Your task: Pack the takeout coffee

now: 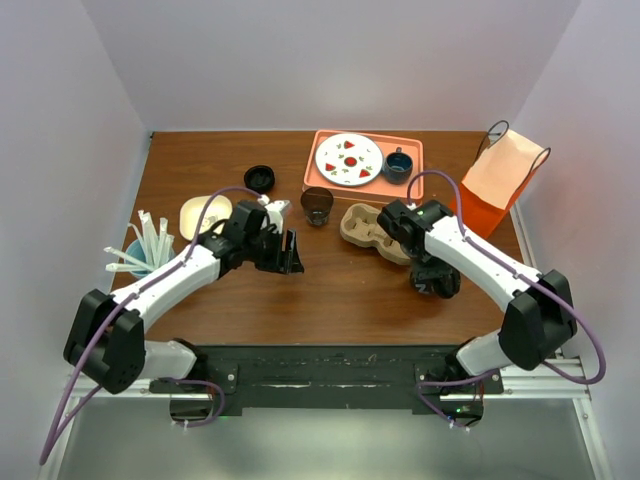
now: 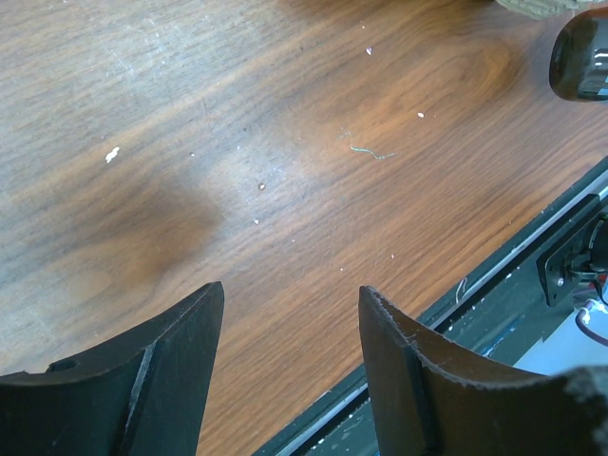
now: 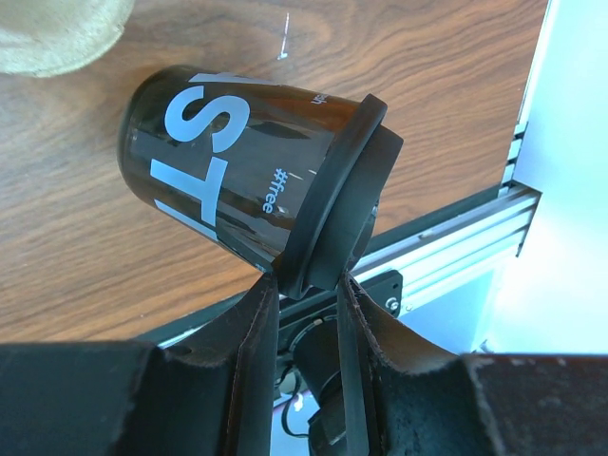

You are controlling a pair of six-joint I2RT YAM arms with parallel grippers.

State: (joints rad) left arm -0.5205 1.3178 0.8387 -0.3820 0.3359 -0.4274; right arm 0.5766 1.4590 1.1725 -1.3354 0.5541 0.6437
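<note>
White walls close round a brown wood-grain tabletop (image 1: 340,290) in the overhead view. Toward the back sit a salmon-pink rectangular tray (image 1: 414,148), a moulded grey-brown pulp cup carrier (image 1: 368,228) and, at the right rear, an orange paper bag with cord handles (image 1: 495,185). The left gripper (image 1: 288,253) hangs over bare wood near the middle. The right gripper (image 1: 432,272) is just in front of the carrier. The takeout coffee (image 1: 440,285), a dark brown disposable cup with a round black lid, shows only as a dark lump at its tip.

From the left wrist, the two black fingers stand well apart with nothing between them, above plain wood near the table's black front rail.

From the right wrist, the fingers (image 3: 256,351) are clenched on the rim of the black lid (image 3: 337,199). The cup hangs steeply tipped, its base toward the carrier. I cannot tell whether it touches the wood.

The cup looks light, thin-walled and glossy, so it is likely to slip and to dent under a hard squeeze. A press-on lid is a weak handle and may pop off under load. A hold round the body just below the lid rim looks safer, with the cup brought upright before it goes into a carrier pocket. Whether it holds liquid is not visible.
</note>
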